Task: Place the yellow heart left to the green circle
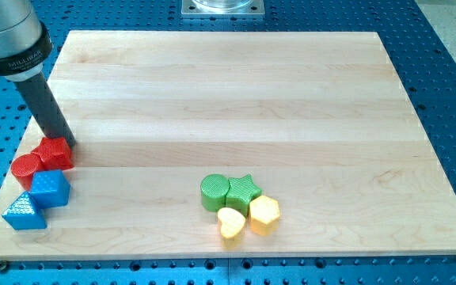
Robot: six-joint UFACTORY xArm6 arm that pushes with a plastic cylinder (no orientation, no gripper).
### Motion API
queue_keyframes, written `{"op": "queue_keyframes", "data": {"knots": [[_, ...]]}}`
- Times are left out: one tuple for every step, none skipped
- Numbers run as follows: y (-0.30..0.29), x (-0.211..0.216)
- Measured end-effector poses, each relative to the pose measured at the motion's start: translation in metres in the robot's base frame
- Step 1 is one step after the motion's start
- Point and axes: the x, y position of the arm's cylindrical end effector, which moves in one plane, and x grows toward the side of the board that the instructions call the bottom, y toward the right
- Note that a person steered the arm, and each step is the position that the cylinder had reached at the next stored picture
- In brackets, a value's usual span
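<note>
Item: yellow heart, lying near the board's bottom edge, just below and to the right of the green circle, apparently touching it. A green star sat against the circle's right side; a yellow hexagon sat just right of the heart.

Tool: my tip, a bare rod with no jaws to spread or close, rested at the view's far left, at the upper edge of a red star, well apart from the heart.

Method, as judged: the tip needed to cross to the cluster, come in between heart and yellow hexagon, and push leftward below the circle, then nudge upward, with slow strokes so the circle stayed put.

Other stock: red cylinder, blue cube, blue triangle, grouped at the left.

Surface: pale wooden board, smooth, on a blue perforated table. Ample bare wood lay left of the circle.
</note>
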Motion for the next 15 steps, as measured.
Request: {"op": "queue_keyframes", "data": {"knots": [[0.000, 0.008], [0.000, 0.008], [0.001, -0.012], [0.046, -0.074], [0.152, -0.040], [0.210, -0.012], [0.323, -0.027], [0.409, 0.036], [0.440, 0.123], [0.437, 0.159], [0.437, 0.159], [0.414, 0.159], [0.367, 0.159], [0.339, 0.159], [0.339, 0.159]]}}
